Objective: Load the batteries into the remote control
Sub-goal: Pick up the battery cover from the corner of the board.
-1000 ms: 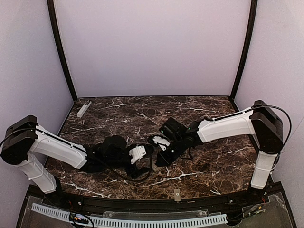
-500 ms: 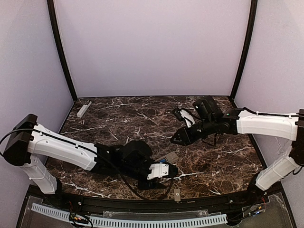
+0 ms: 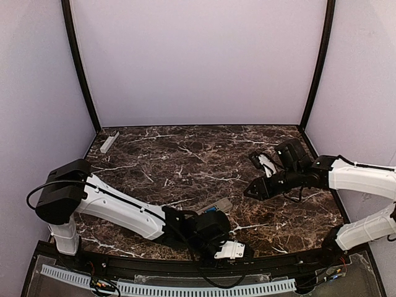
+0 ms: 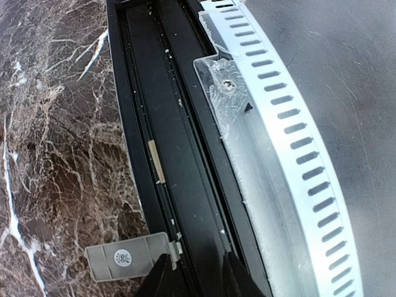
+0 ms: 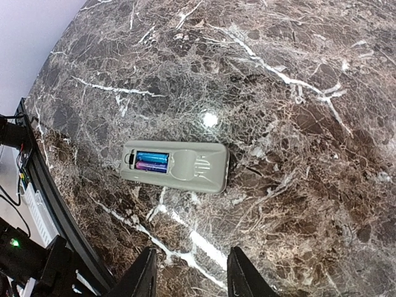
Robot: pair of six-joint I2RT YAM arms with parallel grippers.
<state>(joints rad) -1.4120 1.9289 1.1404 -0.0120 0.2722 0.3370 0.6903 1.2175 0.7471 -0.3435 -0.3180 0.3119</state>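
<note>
The remote control (image 5: 176, 166) lies face down on the marble, also seen as a small grey oblong (image 3: 218, 205) in the top view. Its battery bay is uncovered, and a blue and a purple battery lie side by side inside. My right gripper (image 5: 193, 250) hovers open above and to the right of the remote (image 3: 252, 190), holding nothing. My left gripper (image 4: 196, 257) reaches over the black rail at the table's near edge (image 3: 238, 252). Its jaws stand apart with only the rail showing between them. A grey battery cover (image 4: 127, 263) lies just left of its left finger.
A narrow pale grey bar (image 3: 109, 142) lies at the back left corner. A black rail (image 4: 179, 124) and a slotted white strip (image 4: 291, 142) run along the near edge. Purple walls enclose the table on three sides.
Both grippers have left the remote at the table's middle. The left arm swung to the near edge and its jaws narrowed. The right arm drew back to the right and its jaws opened.
</note>
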